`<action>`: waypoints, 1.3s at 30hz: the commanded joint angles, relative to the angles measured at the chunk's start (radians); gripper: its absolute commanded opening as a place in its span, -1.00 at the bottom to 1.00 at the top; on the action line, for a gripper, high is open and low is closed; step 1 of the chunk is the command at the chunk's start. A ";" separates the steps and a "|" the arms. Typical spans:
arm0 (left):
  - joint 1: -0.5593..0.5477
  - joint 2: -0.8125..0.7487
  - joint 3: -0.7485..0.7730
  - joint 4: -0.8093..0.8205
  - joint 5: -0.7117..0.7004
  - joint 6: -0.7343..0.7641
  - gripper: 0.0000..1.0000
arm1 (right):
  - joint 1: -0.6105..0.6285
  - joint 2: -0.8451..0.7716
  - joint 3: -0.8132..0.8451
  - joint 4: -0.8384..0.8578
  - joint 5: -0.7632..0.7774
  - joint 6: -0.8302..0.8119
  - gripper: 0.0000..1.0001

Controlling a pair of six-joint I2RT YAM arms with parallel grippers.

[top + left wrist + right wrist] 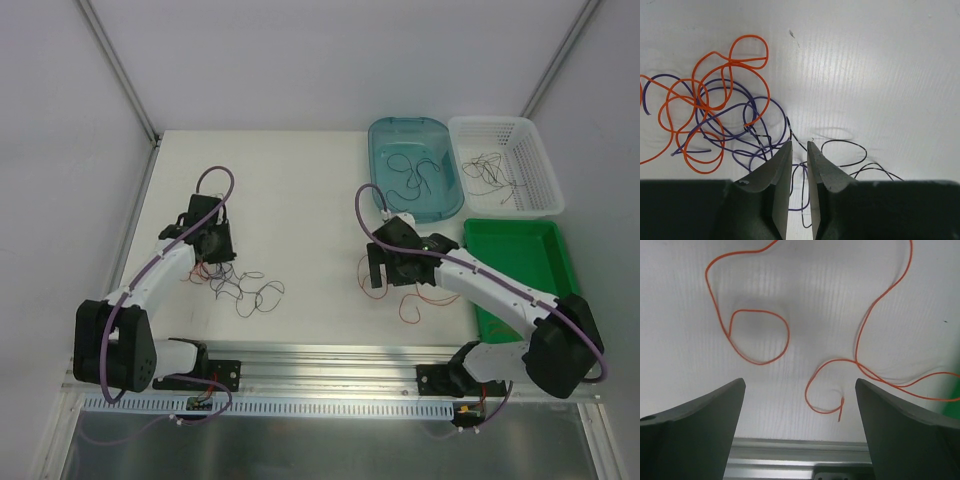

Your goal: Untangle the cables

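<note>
Some thin curly wires [415, 180] already lie in the far teal plastic tub [440, 140] and white mesh basket [490, 128], but an orange-purple-black tangle [707, 106] remains on the tabletop at the nearly-together left gripper [800, 145], its grip unclear, and a loose orange wire [856, 362] lies under the wide-apart right gripper [800, 381].

Reference object: the oval tub [410, 120], standing on the far right part of the table [290, 190].

- Cables [410, 185] lie inside the tub.
- The basket [490, 120] stands just beside the tub, on its right, and holds further cables [492, 172].
- The flat tray [520, 265] lies in front of the tub and to its right.
- The right gripper [388, 280] sits just in front of the tub's near left corner, above a loose cable [857, 350] on the table.
- The cable tangle [240, 285] lies on the table, well to the left of the tub and in front of it.
- The left gripper [207, 268] sits farther left of the tub. The tangle lies below its fingers [777, 180].
</note>
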 commanded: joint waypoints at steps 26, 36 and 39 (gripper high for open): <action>-0.006 -0.044 -0.005 0.021 0.068 0.032 -0.56 | -0.174 0.306 0.004 0.089 0.153 0.186 0.93; -0.008 -0.048 -0.007 0.021 0.064 0.035 -0.56 | -0.274 0.299 -0.062 0.173 -0.031 0.125 0.73; -0.006 -0.049 -0.007 0.021 0.061 0.034 -0.56 | -0.273 0.307 -0.053 0.161 -0.085 0.104 0.39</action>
